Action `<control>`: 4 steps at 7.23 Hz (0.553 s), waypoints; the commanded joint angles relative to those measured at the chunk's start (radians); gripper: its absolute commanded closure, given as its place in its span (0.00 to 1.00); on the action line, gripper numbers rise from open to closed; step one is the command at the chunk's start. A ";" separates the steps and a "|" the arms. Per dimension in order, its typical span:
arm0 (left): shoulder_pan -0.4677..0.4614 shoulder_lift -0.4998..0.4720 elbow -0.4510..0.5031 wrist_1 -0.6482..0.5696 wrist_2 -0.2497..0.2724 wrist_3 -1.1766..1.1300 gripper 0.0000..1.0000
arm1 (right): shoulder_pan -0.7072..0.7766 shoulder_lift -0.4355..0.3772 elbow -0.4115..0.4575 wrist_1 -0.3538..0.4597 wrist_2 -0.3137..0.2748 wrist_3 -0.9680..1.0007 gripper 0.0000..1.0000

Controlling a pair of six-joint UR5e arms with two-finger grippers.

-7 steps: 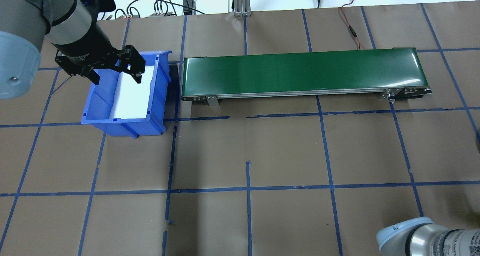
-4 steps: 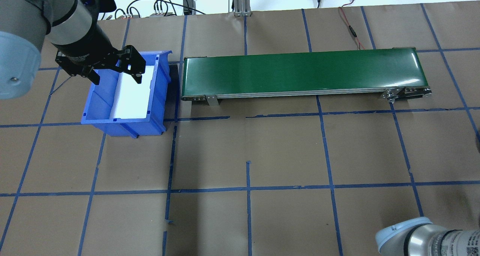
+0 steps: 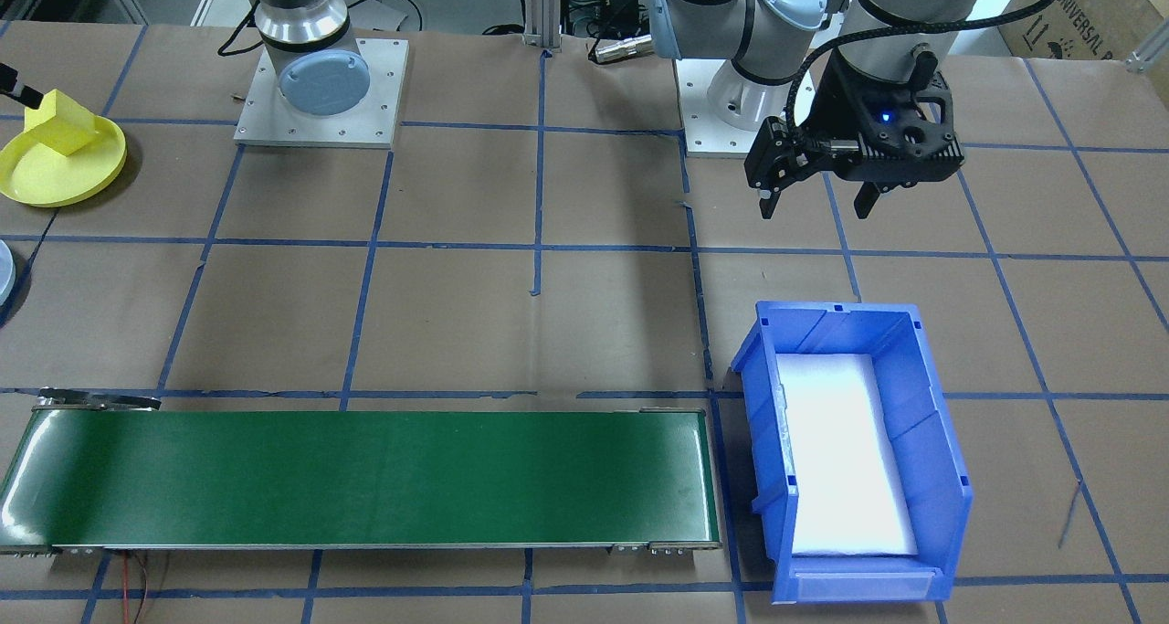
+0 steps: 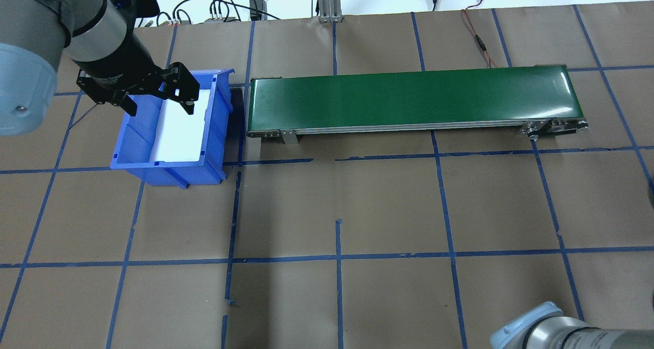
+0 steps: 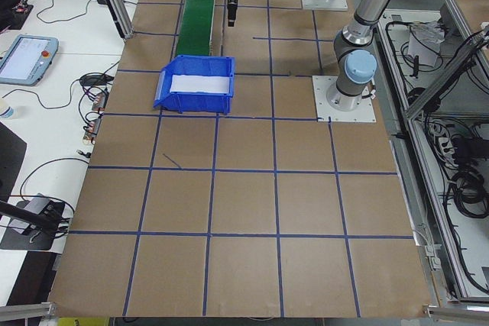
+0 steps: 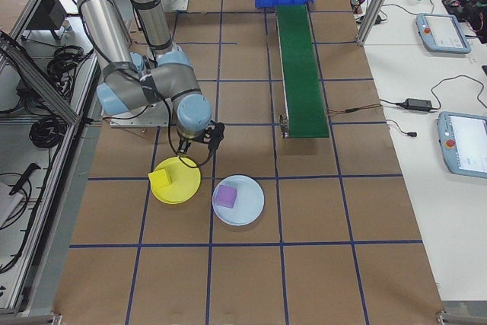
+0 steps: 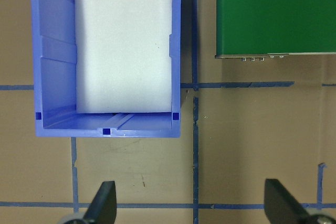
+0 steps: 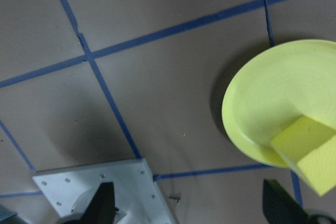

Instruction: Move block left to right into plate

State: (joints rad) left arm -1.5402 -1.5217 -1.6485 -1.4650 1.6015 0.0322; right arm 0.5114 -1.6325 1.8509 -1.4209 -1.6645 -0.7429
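Note:
A yellow block (image 6: 161, 179) lies in the yellow plate (image 6: 185, 190), also seen as block (image 3: 59, 121) and plate (image 3: 55, 181). A purple block (image 6: 226, 195) rests in a light blue plate (image 6: 249, 211) beside it. My right gripper (image 8: 190, 205) hovers open over the bare table next to the yellow plate (image 8: 262, 103), holding nothing; the yellow block (image 8: 307, 153) is off to its right. My left gripper (image 4: 158, 106) hangs open and empty above the blue bin (image 4: 133, 149), whose white lining shows no block in the left wrist view.
A green conveyor belt (image 4: 409, 98) runs from beside the bin toward the plates' end of the table. Cables lie along the far edge (image 4: 225, 6). The two arm bases (image 3: 320, 85) stand on metal mounting plates.
The right arm's elbow at the bottom right of the overhead view has shifted left. The left gripper has stayed almost still over the bin.

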 commanded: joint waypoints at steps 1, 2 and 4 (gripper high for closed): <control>0.002 0.000 0.001 0.000 0.000 0.000 0.00 | 0.252 -0.055 -0.158 0.228 0.002 0.332 0.00; 0.000 0.000 0.001 0.000 0.000 0.000 0.00 | 0.348 -0.055 -0.238 0.314 0.011 0.444 0.00; 0.002 0.000 0.001 0.000 0.000 0.000 0.00 | 0.571 -0.058 -0.323 0.405 0.032 0.650 0.00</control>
State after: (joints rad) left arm -1.5391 -1.5217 -1.6476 -1.4650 1.6015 0.0322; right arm 0.9420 -1.6866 1.5826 -1.0844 -1.6486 -0.2304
